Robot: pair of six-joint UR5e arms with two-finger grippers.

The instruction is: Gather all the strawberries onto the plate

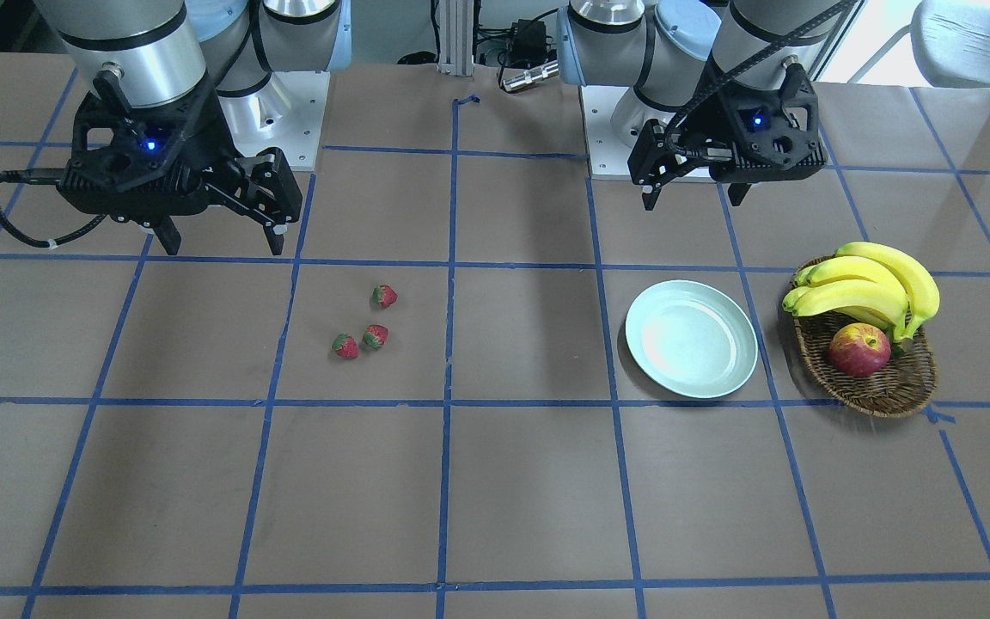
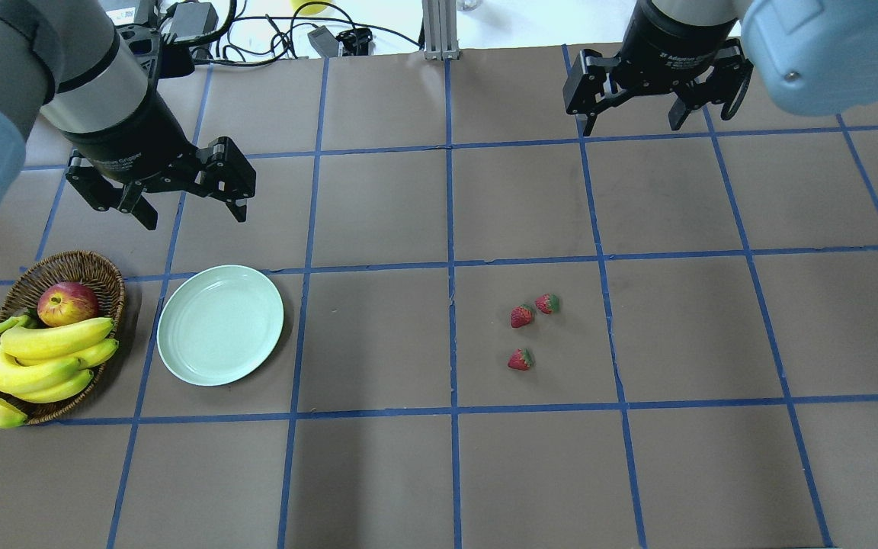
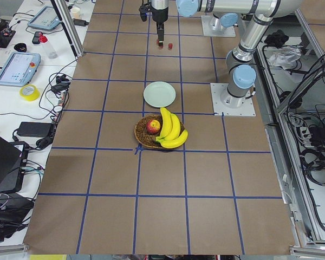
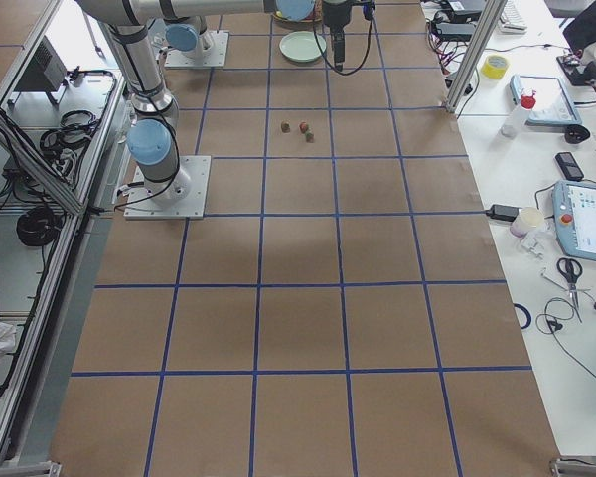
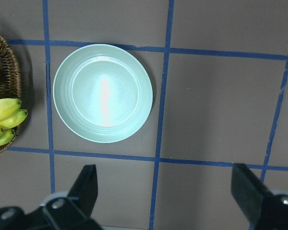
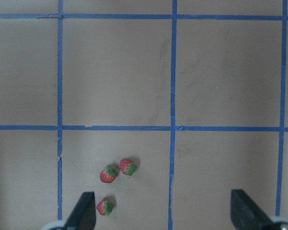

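Three small red strawberries (image 1: 375,336) with green caps lie close together on the brown table; they also show in the overhead view (image 2: 521,316) and in the right wrist view (image 6: 108,175). The pale mint-green plate (image 1: 691,339) is empty; it also shows in the overhead view (image 2: 220,324) and in the left wrist view (image 5: 102,93). My left gripper (image 2: 195,217) hovers open and empty just behind the plate. My right gripper (image 2: 631,126) hovers open and empty, well behind the strawberries. The two wrist views show the left gripper (image 5: 168,196) and the right gripper (image 6: 164,213) with their fingers wide apart.
A brown wicker basket (image 2: 81,267) with a bunch of bananas (image 2: 35,358) and a red-yellow apple (image 2: 67,303) stands right beside the plate, on its outer side. Blue tape lines grid the table. Cables and the arm bases lie along the edges.
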